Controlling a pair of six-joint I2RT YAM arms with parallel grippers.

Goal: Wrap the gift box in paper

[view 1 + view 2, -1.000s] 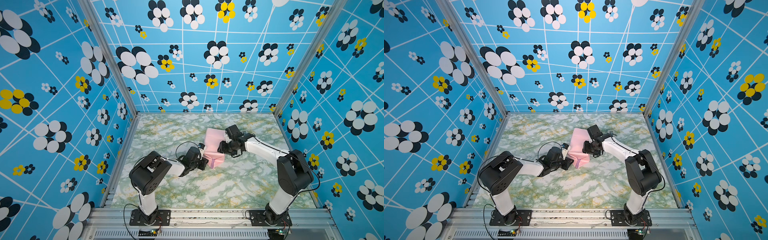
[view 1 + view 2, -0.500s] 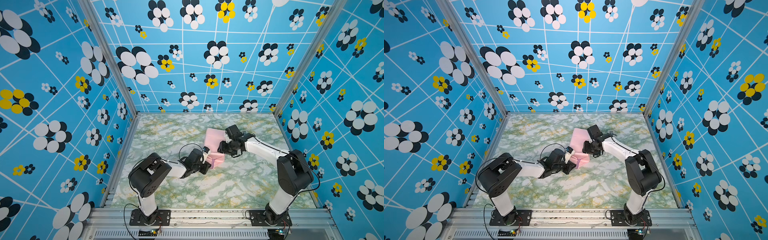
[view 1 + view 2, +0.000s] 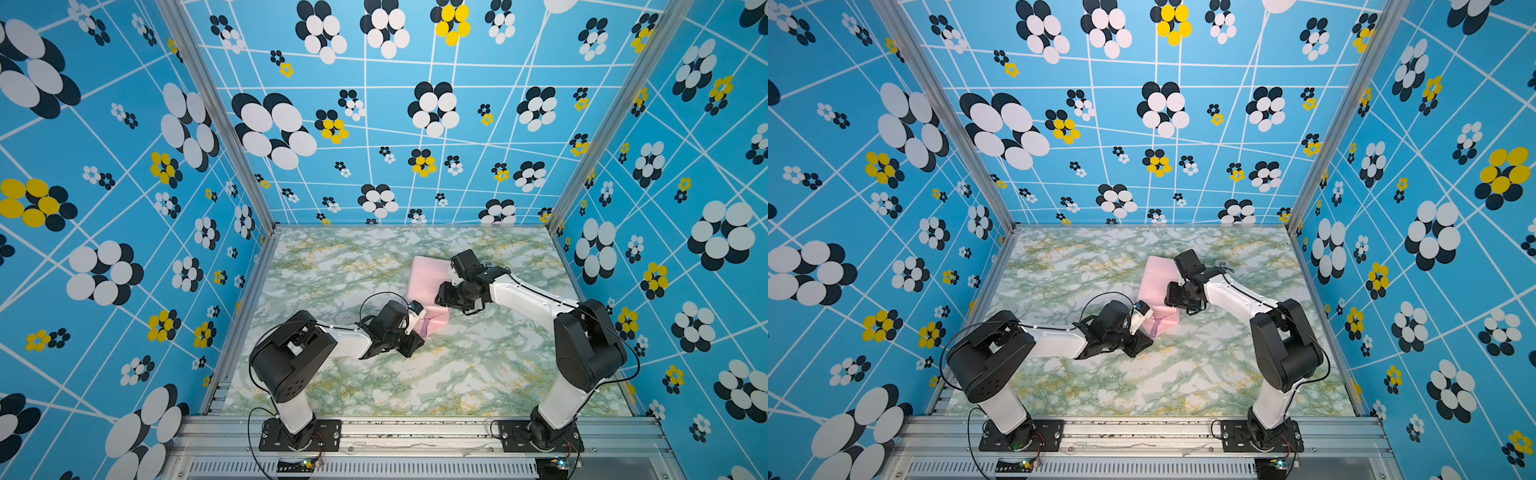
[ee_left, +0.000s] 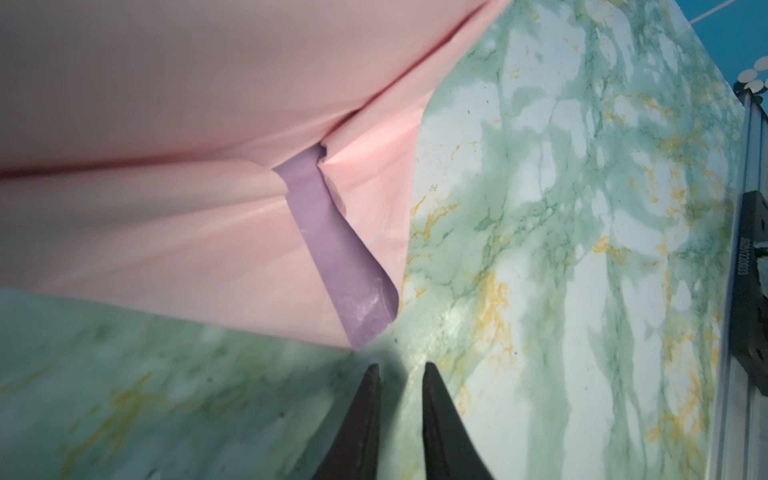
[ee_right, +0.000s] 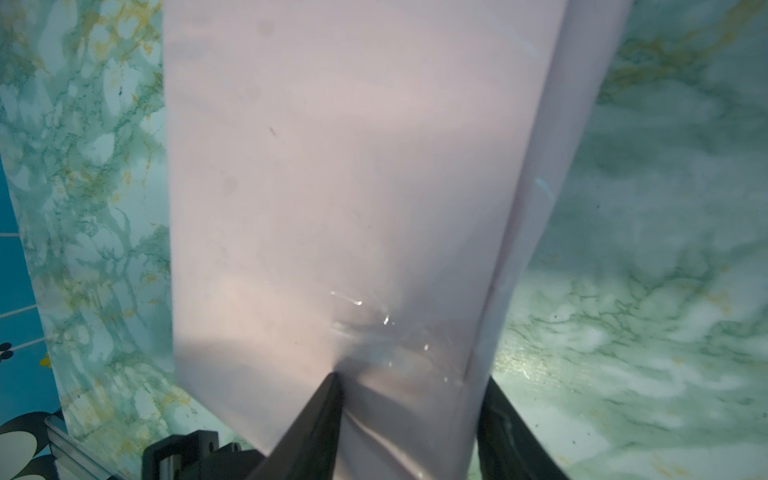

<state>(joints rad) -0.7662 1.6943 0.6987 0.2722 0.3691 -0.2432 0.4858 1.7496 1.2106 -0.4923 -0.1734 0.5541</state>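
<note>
Clamped right tool on paper. Hovered left tool, tips slightly apart, empty, by flap; best nipped at its tip, pulled taut.

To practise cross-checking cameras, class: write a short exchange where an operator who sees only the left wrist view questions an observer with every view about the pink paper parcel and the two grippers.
Operator: Left wrist only: a lilac flap ahead of the left gripper. Where's the right gripper?
Observer: The right gripper clasps the paper parcel, a finger on each side.
Operator: Any navy box showing?
Observer: None; in both top views the whole parcel shows only pink and that flap.
</note>
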